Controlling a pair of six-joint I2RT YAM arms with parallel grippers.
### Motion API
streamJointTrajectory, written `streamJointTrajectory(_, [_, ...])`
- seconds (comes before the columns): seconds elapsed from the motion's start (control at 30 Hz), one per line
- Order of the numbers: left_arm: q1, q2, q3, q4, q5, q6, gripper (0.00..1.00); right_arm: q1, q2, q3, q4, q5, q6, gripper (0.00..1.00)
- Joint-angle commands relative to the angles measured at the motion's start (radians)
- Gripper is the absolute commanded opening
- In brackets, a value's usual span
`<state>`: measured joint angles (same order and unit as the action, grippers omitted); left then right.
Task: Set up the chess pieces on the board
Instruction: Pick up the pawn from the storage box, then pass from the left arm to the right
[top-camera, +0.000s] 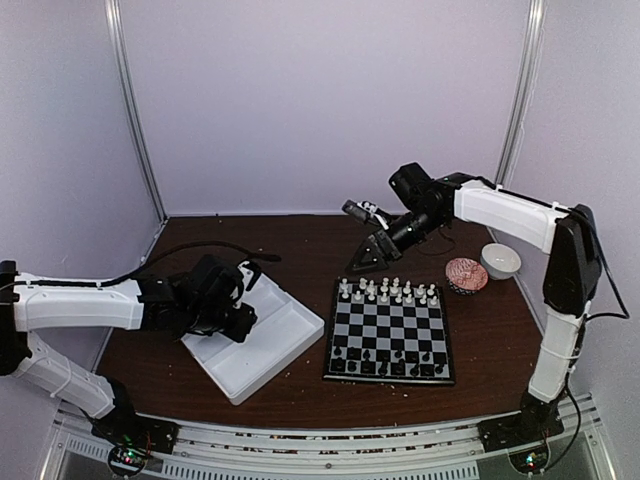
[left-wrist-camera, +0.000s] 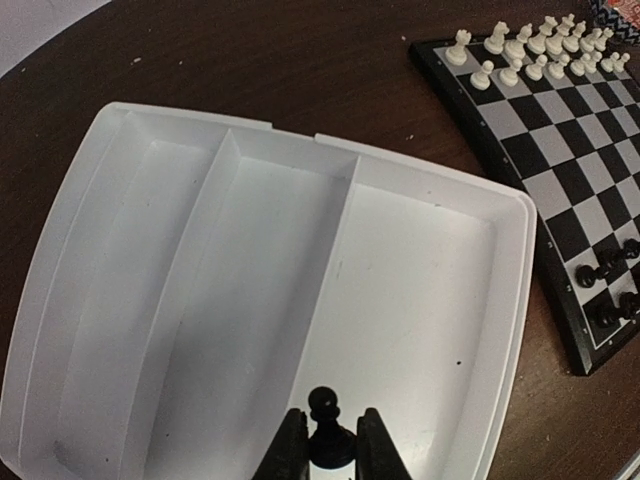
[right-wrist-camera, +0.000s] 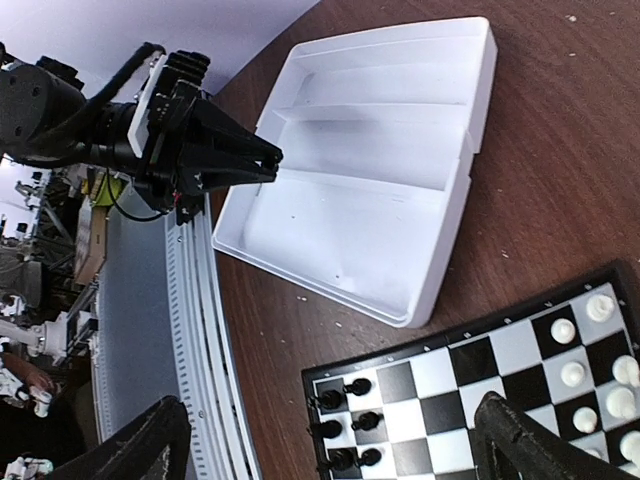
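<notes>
My left gripper (left-wrist-camera: 331, 432) is shut on a tiny black pawn (left-wrist-camera: 324, 402), held upright just above the right compartment of the white tray (left-wrist-camera: 90, 300). In the top view this gripper (top-camera: 243, 322) hovers over the tray (top-camera: 285, 350). The board (top-camera: 390, 328) lies right of the tray, with white pieces (top-camera: 388, 291) on its far rows and several black pieces (top-camera: 384, 364) on its near rows. My right gripper (top-camera: 364, 262) is open and empty, above the board's far left corner. Its wrist view shows the board (right-wrist-camera: 470, 385), black pieces (right-wrist-camera: 345, 420) and white pieces (right-wrist-camera: 590, 350).
A pink patterned bowl (top-camera: 466, 274) and a white bowl (top-camera: 500, 260) sit right of the board's far edge. A black cable (top-camera: 200, 248) arcs over the table behind the tray. The tray's compartments (right-wrist-camera: 400, 90) hold nothing. The board (left-wrist-camera: 560, 140) lies close to the tray's right rim.
</notes>
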<state>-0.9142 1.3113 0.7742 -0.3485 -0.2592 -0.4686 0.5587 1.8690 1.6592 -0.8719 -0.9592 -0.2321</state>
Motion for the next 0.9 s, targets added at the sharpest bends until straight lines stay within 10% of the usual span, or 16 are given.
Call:
streamJointTrajectory(0.0, [-0.028,-0.009,0.018,0.149,0.053,0.075,0.1,0.082,0.108,0.12,-0.087,-0.117,0.082,1.0])
streamJointTrajectory(0.27, [-0.111,0.042,0.093,0.169,0.077,0.096,0.1,0.176,0.223,0.143,0.014,-0.202,0.253,0.7])
streamJointTrajectory(0.87, [-0.193,0.116,0.212,0.126,0.026,0.158,0.11,0.22,0.232,0.04,0.227,-0.349,0.455,0.41])
